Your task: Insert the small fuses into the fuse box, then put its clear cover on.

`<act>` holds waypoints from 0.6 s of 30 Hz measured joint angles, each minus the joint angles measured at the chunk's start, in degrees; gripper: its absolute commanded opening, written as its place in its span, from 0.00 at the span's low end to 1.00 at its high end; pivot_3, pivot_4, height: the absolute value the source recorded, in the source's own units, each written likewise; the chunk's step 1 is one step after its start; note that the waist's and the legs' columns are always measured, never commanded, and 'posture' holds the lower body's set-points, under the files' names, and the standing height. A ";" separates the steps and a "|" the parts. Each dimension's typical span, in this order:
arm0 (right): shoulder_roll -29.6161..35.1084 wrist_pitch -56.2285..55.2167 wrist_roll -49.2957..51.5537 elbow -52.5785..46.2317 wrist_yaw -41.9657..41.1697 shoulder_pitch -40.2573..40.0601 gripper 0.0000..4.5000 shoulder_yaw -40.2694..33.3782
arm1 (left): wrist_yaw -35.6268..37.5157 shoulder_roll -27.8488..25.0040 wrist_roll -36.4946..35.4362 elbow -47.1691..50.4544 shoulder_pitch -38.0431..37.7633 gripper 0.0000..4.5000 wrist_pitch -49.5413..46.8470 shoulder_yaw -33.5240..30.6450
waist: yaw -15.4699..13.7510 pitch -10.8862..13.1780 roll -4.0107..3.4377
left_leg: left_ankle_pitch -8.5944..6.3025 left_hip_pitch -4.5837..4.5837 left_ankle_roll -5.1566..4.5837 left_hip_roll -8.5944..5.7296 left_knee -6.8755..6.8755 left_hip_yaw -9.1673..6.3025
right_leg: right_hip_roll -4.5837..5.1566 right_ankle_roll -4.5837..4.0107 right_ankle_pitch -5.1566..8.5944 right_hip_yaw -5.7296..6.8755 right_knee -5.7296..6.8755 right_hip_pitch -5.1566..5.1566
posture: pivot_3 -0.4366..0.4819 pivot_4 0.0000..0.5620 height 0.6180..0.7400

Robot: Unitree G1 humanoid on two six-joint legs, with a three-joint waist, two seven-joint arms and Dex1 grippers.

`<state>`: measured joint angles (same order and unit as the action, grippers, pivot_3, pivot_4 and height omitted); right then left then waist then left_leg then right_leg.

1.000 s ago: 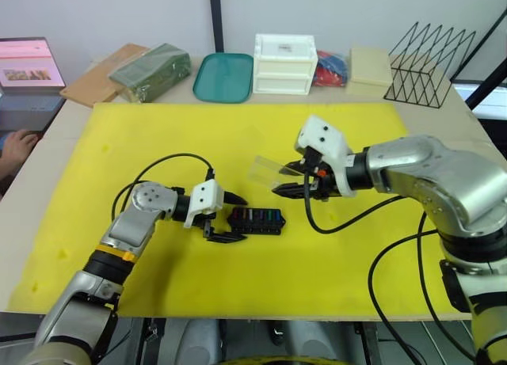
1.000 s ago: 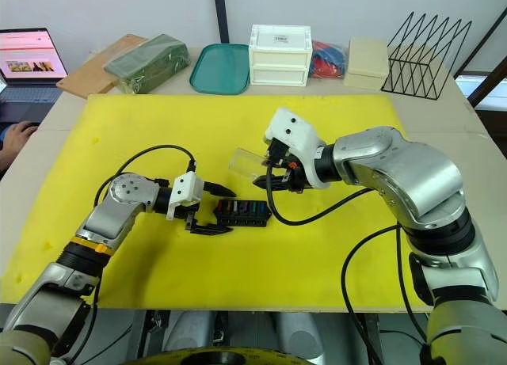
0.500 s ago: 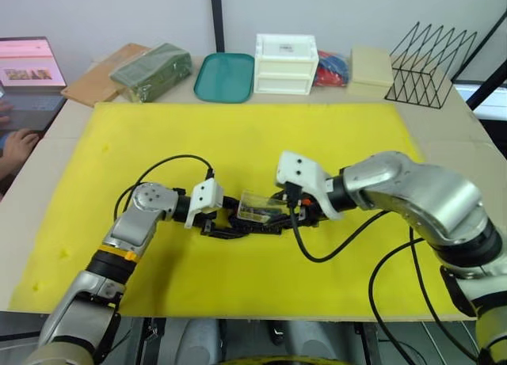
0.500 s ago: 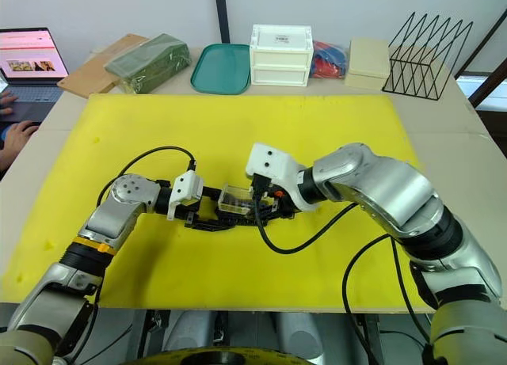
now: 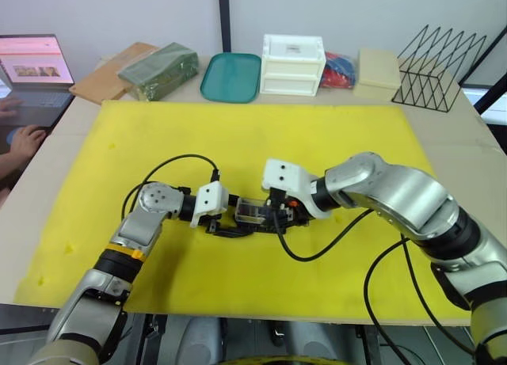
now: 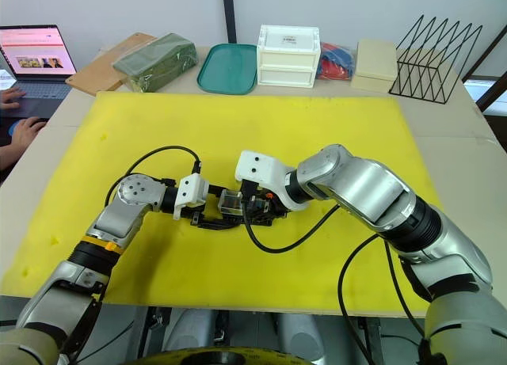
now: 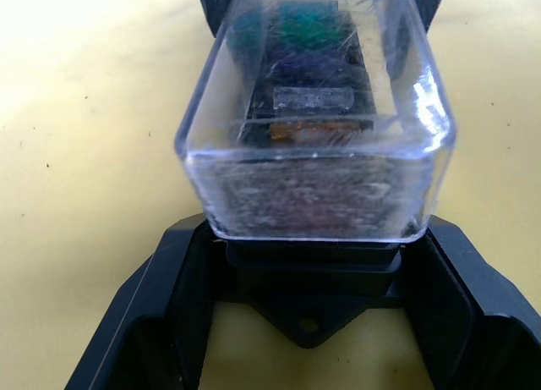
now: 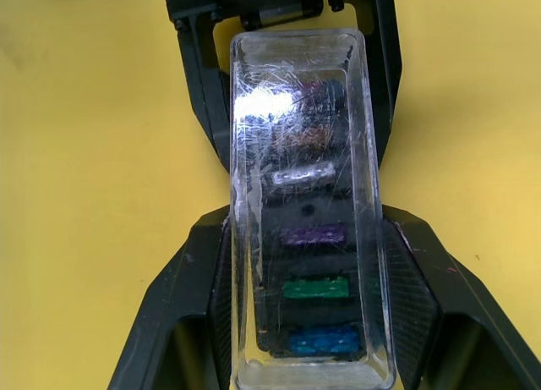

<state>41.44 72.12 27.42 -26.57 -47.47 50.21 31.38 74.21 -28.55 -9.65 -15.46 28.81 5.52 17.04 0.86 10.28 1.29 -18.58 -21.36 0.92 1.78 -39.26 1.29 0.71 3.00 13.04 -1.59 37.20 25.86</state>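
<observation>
I see fuses point(image 8: 314, 235) already sitting in black fuse box point(image 7: 308, 310). Clear cover point(image 8: 306, 204) lies on top of box, between my right gripper point(image 8: 304, 322) fingers, clenched on cover's sides. Left gripper point(image 7: 306, 314) grasps box end, holding it steady on yellow mat point(image 5: 317, 143). Step: closing cover. Next, I think: press down evenly till it clicks, then let go.

Clear cover point(image 8: 304, 204) sits over black fuse box point(image 7: 308, 271); coloured fuses point(image 8: 314, 287) inside.
</observation>
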 measured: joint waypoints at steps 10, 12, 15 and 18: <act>0.55 -1.64 -2.82 -0.26 -0.67 0.35 0.42 2.72 | -0.24 0.05 0.21 -0.11 0.01 0.61 0.08 0.10 | -0.01 -0.02 -0.01 | 0.00 0.03 0.00 0.00 0.00 -0.01 | 0.00 0.00 0.00 0.01 0.00 -0.04 | 0.48 0.27 1.00; 0.65 -1.74 -3.14 -0.35 -0.84 0.48 0.42 3.02 | -0.27 0.10 0.21 -0.13 0.01 0.61 0.07 0.12 | -0.02 -0.02 0.00 | 0.00 0.03 0.00 0.00 0.00 -0.01 | 0.00 0.00 0.00 0.02 0.00 -0.04 | 0.48 0.27 1.00; 0.82 -1.88 -3.81 -0.62 -0.90 0.46 0.42 3.33 | -0.33 0.29 0.31 -0.13 0.02 0.61 0.02 0.13 | -0.03 -0.02 -0.01 | 0.00 0.03 0.00 0.00 0.00 0.00 | 0.00 0.00 0.00 0.02 0.00 -0.05 | 0.48 0.27 1.00; 1.06 -2.14 -4.35 -0.80 -1.12 0.46 0.42 3.65 | -0.37 0.50 0.46 -0.13 0.04 0.61 -0.04 0.14 | -0.06 -0.02 0.00 | 0.00 0.03 0.00 0.00 0.00 -0.01 | 0.00 0.00 0.00 0.02 -0.02 -0.06 | 0.48 0.27 1.00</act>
<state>42.50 69.98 23.07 -27.37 -48.60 50.67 35.03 73.83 -28.05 -9.19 -15.58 28.85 5.49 17.18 0.80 10.25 1.29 -18.58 -21.32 0.92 1.78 -39.27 1.28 0.71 3.00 13.04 -1.57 37.19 25.79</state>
